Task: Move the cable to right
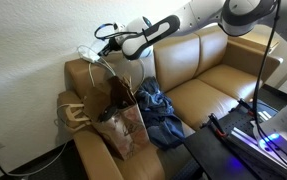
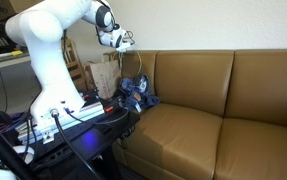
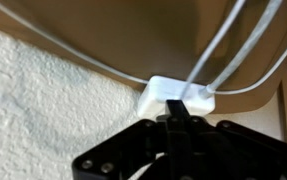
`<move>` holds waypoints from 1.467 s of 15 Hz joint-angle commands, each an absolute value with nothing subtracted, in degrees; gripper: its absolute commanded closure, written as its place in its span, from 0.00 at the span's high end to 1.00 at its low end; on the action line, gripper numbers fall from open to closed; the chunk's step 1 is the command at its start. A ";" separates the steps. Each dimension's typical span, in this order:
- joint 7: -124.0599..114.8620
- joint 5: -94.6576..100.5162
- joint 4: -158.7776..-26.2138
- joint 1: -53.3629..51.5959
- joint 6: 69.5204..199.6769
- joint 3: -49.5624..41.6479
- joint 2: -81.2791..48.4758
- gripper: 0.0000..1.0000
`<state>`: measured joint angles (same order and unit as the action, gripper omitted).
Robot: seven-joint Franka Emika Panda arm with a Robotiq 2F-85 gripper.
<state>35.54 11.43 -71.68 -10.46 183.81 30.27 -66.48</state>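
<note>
Cable (image 3: pixel 175 93) sits with its plug block by closed, empty jaws

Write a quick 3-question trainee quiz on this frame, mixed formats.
1. True or false: the gripper is shut on the white plug block of the cable.
2. Multiple choice: the cable's loops are A) flat on the floor, B) hanging in the air above the sofa arm, C) draped over the backrest.
3. Short answer: what lies on the seat next to the brown paper bag?
Key: 1 false; 2 C; 3 blue clothing.
</note>
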 commanded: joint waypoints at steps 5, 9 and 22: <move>33.34 11.60 -76.06 -7.92 196.25 30.25 -59.93 0.26; 31.23 14.05 -75.41 -2.21 192.81 40.44 -67.37 0.48; 31.03 12.67 -75.20 -1.26 192.31 41.57 -73.45 1.00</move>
